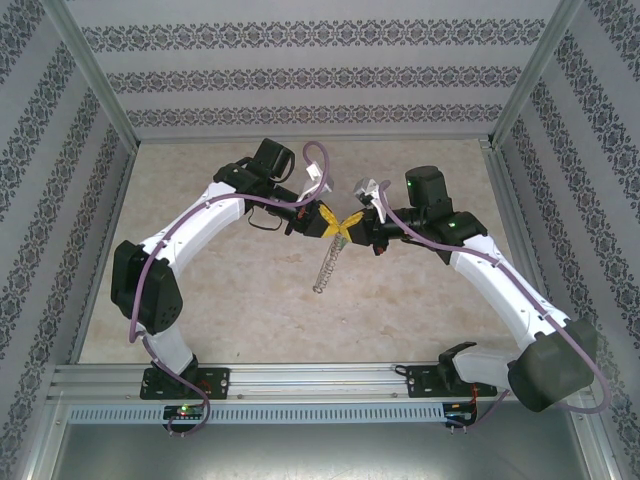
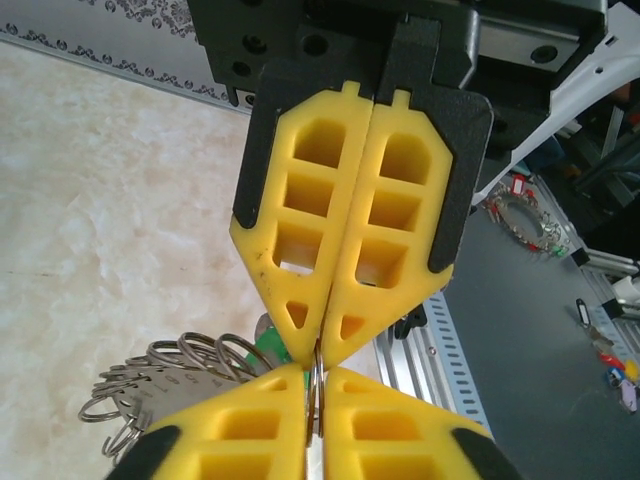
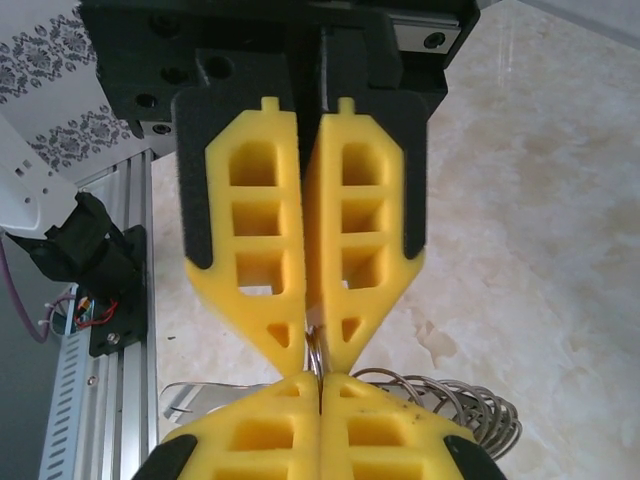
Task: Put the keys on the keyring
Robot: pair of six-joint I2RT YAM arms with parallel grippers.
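There are two tools, the left tool (image 1: 329, 222) and the right tool (image 1: 351, 227). I count one keyring (image 1: 324, 268) and one key (image 2: 268, 345) with green head.

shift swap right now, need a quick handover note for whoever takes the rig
Left gripper: shut on the keyring, above the table.
Right gripper: shut on the same ring, tip to tip with the left.
Keyring: its silvery loops hang below the fingertips.
Green key: its head shows among the loops; whether it is threaded on cannot be told.
Left: check the key is on, then probably set the ring down.
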